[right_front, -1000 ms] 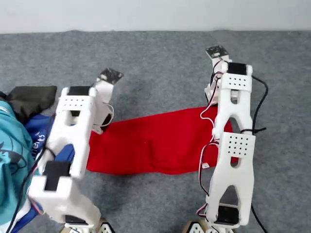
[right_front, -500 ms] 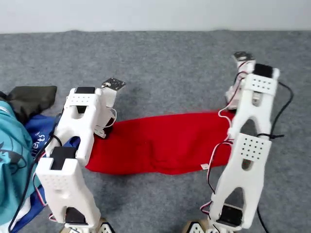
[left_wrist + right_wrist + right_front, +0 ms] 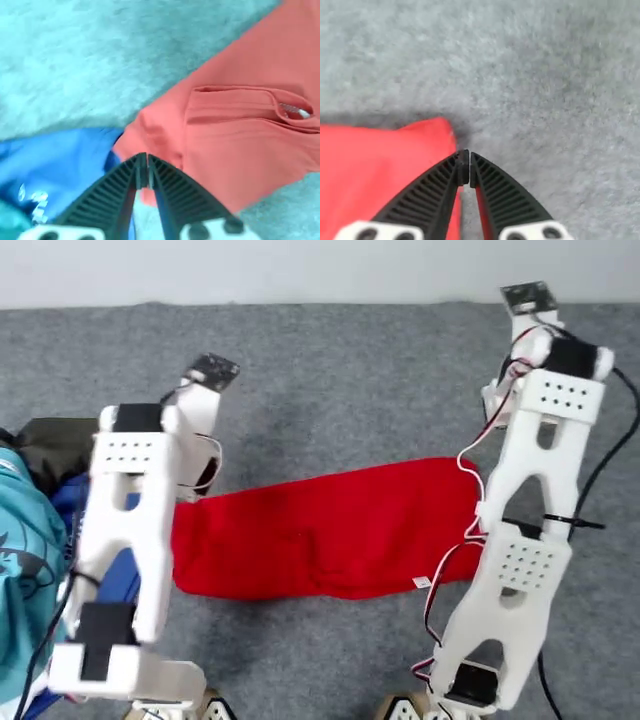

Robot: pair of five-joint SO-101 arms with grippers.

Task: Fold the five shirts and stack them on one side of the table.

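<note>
At table centre, the red shirt (image 3: 330, 535) is lying as a long folded band on the grey table cover (image 3: 330, 370), spanning between the two arms. The left gripper (image 3: 143, 172) is sitting at the band's end beside the blue shirt (image 3: 55, 160), jaws pressed together over the red edge; no cloth is caught between them. The right gripper (image 3: 465, 170) is hanging at the opposite corner, jaws likewise closed tip to tip. A teal shirt (image 3: 25, 550) and a dark shirt (image 3: 60, 440) are lying heaped with the blue one on the left.
</note>
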